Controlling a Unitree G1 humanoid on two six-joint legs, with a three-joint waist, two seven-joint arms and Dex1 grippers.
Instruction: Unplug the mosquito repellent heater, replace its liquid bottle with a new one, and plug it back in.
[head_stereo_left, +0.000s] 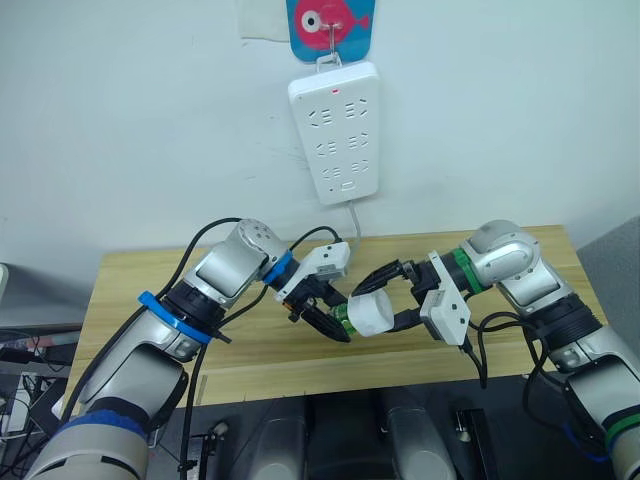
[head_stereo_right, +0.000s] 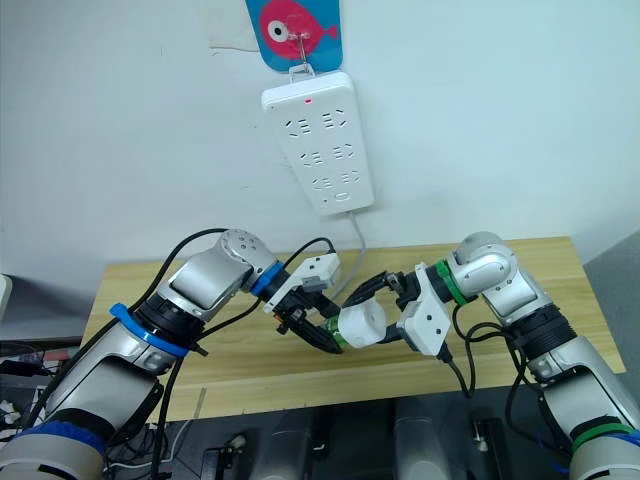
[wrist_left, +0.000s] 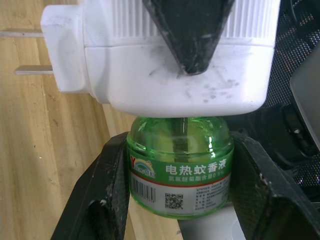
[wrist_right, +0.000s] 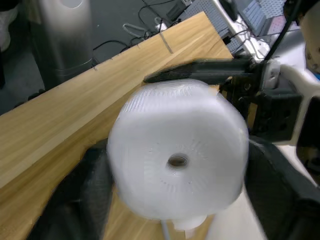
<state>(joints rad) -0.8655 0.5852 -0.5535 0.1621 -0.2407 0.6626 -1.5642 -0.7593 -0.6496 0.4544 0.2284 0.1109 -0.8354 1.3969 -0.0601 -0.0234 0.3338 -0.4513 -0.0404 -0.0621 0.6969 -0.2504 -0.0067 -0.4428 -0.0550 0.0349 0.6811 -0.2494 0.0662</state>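
Heater (head_stereo_left: 374, 313) hangs above the desk (head_stereo_left: 300, 355), unplugged, between both grippers. My right gripper (head_stereo_left: 383, 300) opens around its white body, left gripper (wrist_left: 180, 200) apparently squeezes the green bottle (wrist_left: 180, 172) underneath.

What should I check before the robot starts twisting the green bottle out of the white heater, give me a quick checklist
1. Heater unplugged from the power strip: ok, it is held over the table and its two prongs are bare in the left wrist view.
2. Right gripper shut on the heater body: no, it is opening, though a black finger crosses the ribbed top.
3. Left gripper shut on the green bottle: ok, one finger on each side of the label.
4. Bottle still seated in the heater: ok, its neck goes into the underside.
5. New bottle within reach: cannot tell.
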